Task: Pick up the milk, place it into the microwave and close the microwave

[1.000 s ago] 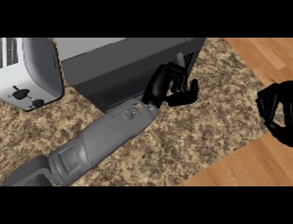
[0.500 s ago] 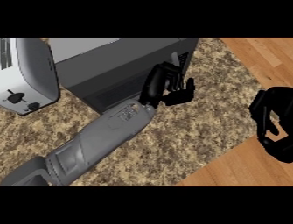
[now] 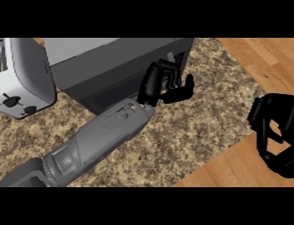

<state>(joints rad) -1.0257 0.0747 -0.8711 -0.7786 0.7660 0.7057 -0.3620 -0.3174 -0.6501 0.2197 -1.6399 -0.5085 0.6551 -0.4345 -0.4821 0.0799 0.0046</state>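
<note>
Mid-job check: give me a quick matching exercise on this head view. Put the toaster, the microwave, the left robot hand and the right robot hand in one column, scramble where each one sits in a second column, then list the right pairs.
Things:
1. toaster
2. microwave
3. left robot hand
4. right robot hand

Places:
A. at the view's right edge, over the wooden floor
B. at the view's left edge, on the counter
C. top middle, dark grey box on the counter
D. against the microwave's right front corner

Pairs: 1-B, 2-C, 3-D, 4-A
</note>
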